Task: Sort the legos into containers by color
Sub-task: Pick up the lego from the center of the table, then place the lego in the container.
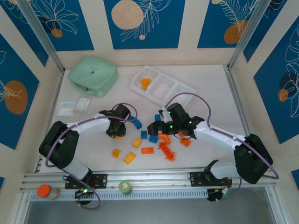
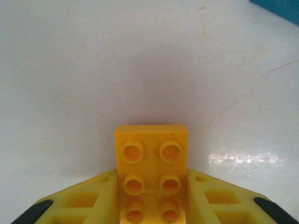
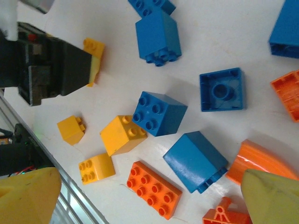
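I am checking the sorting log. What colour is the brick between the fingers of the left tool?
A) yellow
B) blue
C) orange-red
A: in the left wrist view, the yellow brick sits gripped in the left tool, with its studs facing the camera.

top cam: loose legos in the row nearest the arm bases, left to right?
small yellow brick → larger yellow brick → orange-red flat plate → orange-red toothed piece. I left out the yellow brick just behind, because it is not in the nearest row.
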Controlling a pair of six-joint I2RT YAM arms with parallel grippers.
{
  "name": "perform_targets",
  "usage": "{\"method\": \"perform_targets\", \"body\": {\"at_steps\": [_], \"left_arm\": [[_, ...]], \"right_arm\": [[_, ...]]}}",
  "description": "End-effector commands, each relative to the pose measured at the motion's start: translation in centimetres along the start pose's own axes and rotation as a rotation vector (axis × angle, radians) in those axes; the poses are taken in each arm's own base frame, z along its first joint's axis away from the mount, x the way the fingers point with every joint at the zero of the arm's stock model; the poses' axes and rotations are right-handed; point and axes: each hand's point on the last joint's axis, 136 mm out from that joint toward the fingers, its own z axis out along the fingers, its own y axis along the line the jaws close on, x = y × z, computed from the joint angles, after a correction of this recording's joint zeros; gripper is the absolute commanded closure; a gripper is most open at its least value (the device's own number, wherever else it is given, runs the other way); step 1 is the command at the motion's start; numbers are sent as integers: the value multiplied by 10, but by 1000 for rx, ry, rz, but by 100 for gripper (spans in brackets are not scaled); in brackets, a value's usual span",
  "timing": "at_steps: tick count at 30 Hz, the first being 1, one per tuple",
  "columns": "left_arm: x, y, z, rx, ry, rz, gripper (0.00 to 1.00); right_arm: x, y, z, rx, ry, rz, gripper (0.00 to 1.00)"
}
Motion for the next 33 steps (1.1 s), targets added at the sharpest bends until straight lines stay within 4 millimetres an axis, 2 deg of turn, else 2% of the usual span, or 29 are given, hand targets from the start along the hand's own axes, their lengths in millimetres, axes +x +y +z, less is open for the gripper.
{"method": "perform_targets", "body": {"at_steps": [1, 5, 9, 15, 21, 25, 30, 33], "left_arm": [[-25, -1, -26, -5, -89, 12, 66], [-64, -19, -49, 45, -194, 22, 66], [-115, -38, -66, 63, -297, 41, 67], [-192, -66, -70, 118, -412, 37, 68], [-262, -91, -63, 185, -509, 44, 68], [-302, -107, -48, 276, -555, 23, 67], [-335, -119, -29, 377, -563, -14, 67], [-345, -130, -26, 424, -567, -9, 57]], "right_arm": [[-23, 9, -19, -31, -53, -8, 1], [-42, 5, -30, -28, -100, 0, 1], [-62, -6, -38, -11, -139, 25, 1], [-83, -16, -49, 4, -187, 43, 1], [-94, -22, -54, 18, -200, 47, 1], [-99, -27, -54, 18, -199, 55, 1], [-104, -32, -52, 18, -192, 62, 1], [-108, -35, -52, 24, -191, 63, 1]]}}
